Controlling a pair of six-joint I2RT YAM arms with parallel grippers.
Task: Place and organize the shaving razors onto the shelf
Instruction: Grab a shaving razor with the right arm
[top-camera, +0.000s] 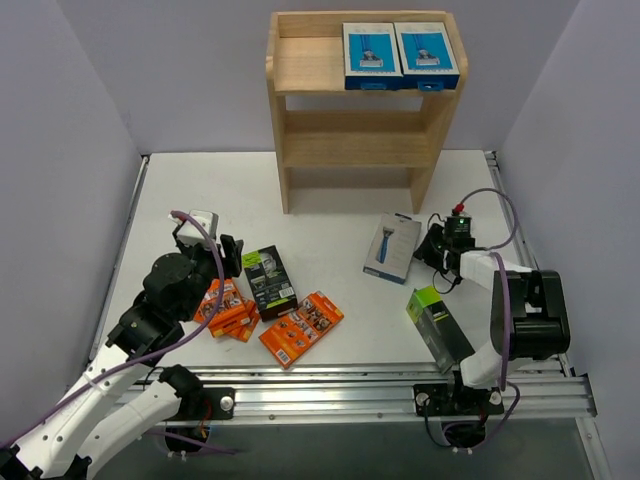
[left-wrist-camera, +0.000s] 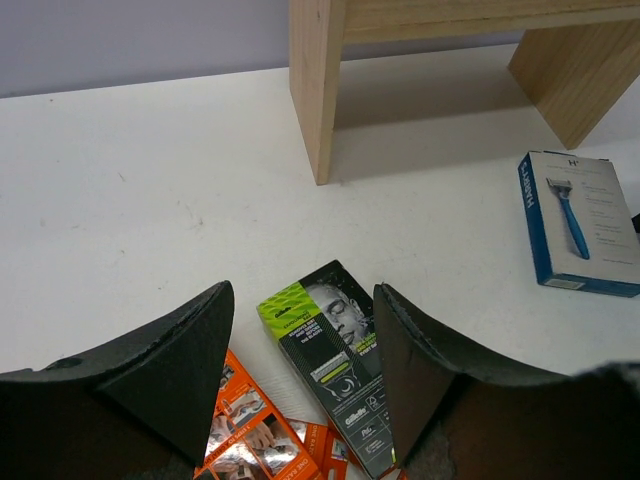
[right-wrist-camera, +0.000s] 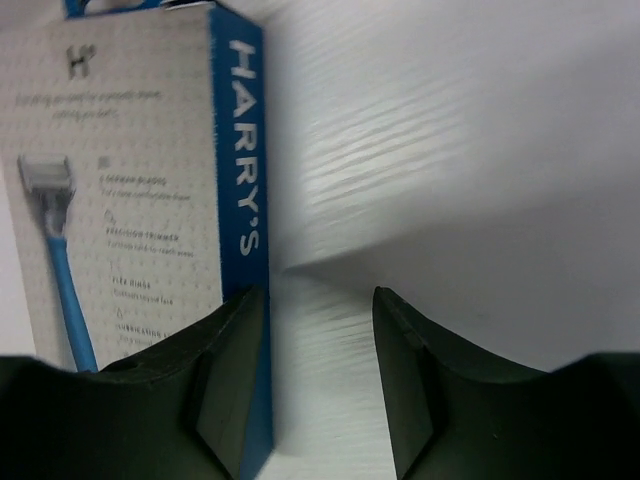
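Note:
The shelf (top-camera: 357, 110) stands at the back, with two blue-and-white razor boxes (top-camera: 400, 55) side by side on its top tier. A third blue-and-white box (top-camera: 392, 247) (right-wrist-camera: 130, 200) lies flat on the table. My right gripper (top-camera: 432, 252) (right-wrist-camera: 318, 300) is open just right of it, its left finger against the box's blue side and only bare table between the fingers. A black-and-lime box (top-camera: 270, 282) (left-wrist-camera: 320, 340) lies in front of my open left gripper (top-camera: 228, 258) (left-wrist-camera: 305, 292), which hovers over it without touching. Orange packs (top-camera: 301, 328) (left-wrist-camera: 240, 430) lie beside it.
A second black-and-lime box (top-camera: 438, 328) lies next to the right arm's base. More orange packs (top-camera: 229, 310) are piled under the left wrist. The shelf's middle and lower tiers (top-camera: 355, 150) hold nothing. Grey walls close in on three sides.

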